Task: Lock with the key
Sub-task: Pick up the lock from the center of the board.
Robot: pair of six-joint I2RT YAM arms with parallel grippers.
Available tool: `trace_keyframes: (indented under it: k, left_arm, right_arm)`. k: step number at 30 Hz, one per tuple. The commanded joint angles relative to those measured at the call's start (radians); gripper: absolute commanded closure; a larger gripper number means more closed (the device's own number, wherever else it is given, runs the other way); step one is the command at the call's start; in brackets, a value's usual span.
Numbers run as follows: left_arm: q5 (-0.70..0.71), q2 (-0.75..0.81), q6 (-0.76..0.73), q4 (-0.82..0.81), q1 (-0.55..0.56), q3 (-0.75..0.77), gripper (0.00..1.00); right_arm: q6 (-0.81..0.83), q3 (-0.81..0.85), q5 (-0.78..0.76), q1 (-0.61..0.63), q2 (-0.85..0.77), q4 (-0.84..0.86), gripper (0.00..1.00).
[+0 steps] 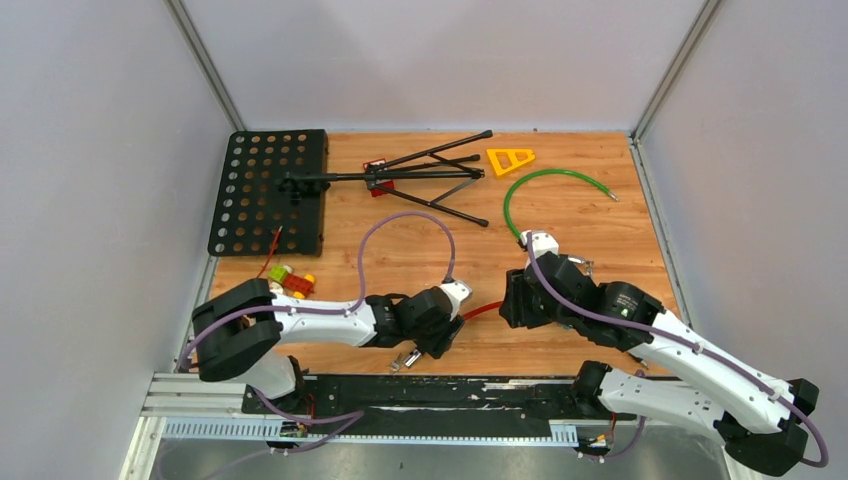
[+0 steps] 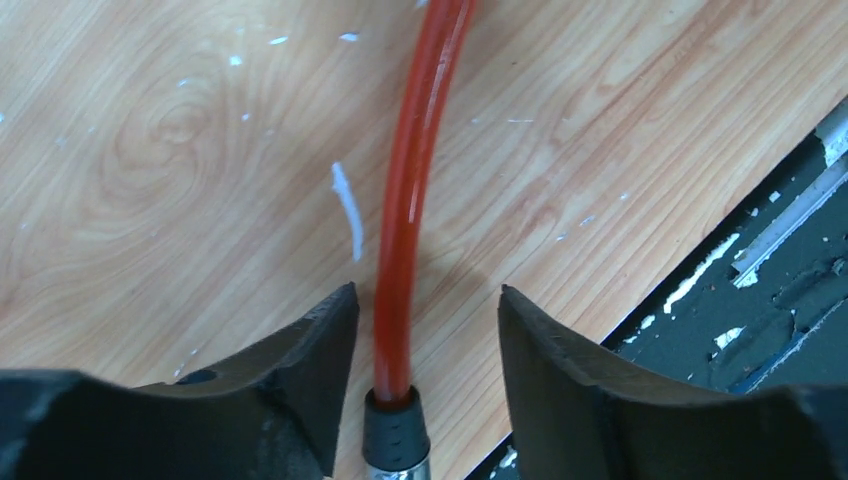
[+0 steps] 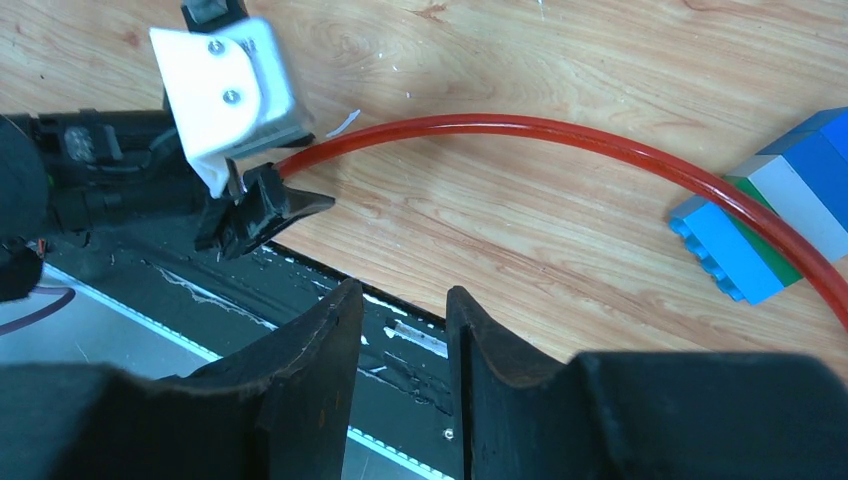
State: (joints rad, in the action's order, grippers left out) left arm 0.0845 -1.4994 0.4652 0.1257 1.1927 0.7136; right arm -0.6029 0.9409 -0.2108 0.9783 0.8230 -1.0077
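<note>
Left gripper [image 2: 425, 297] up close: jaws well apart, straddling the red cable [image 2: 408, 200] of the lock, neither finger touching it, nothing gripped. The cable's black collar [image 2: 396, 428] sits between the finger roots; the metal below it is cut off, probably the lock head, so the straddle looks like lining up to pin that end. Right gripper [image 3: 402, 290]: jaws partly open, empty, over the wood table and facing the left one, no key in it. Small silver bits [image 1: 403, 361] lie at the table's near edge by the left gripper, maybe the key, too small to tell. The rail edge runs just beside one left finger, so it's tight there. Open wood table [image 2: 150, 150] lies beyond. The cable crosses the blue bricks [image 3: 760, 240] farther along.
</note>
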Motion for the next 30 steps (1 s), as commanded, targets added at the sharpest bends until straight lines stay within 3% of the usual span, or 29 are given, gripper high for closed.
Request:
trace_keyframes:
  k: [1,6,9,14,24,27,30]
  left_arm:
    - [-0.011,-0.068,0.002,0.007,0.040,0.010,0.47]
    - [0.035,-0.149,-0.006,0.077,0.056,0.033,0.89]
    - [0.045,-0.145,-0.027,0.091,0.057,0.047,1.00]
    - [0.116,-0.003,-0.101,0.069,0.068,0.066,1.00]
    - [0.201,0.399,-0.307,-0.079,0.071,0.011,0.98]
    - [0.216,0.444,-0.316,-0.064,0.071,0.008,0.99]
    - [0.206,0.448,-0.312,-0.060,0.071,-0.005,1.00]
  right_arm:
    - [-0.037,0.000,-0.019,-0.005,-0.015,0.021,0.63]
    - [-0.043,-0.009,-0.037,-0.003,-0.025,0.024,0.62]
    - [-0.057,-0.010,-0.055,-0.003,-0.027,0.018,0.62]
    - [-0.136,-0.056,-0.083,-0.004,-0.061,0.033,0.61]
    - [-0.173,-0.242,0.056,-0.004,-0.152,0.299,0.58]
    - [-0.257,-0.289,0.057,-0.004,-0.198,0.404,0.56]
    - [-0.405,-0.375,0.060,-0.004,-0.257,0.583,0.47]
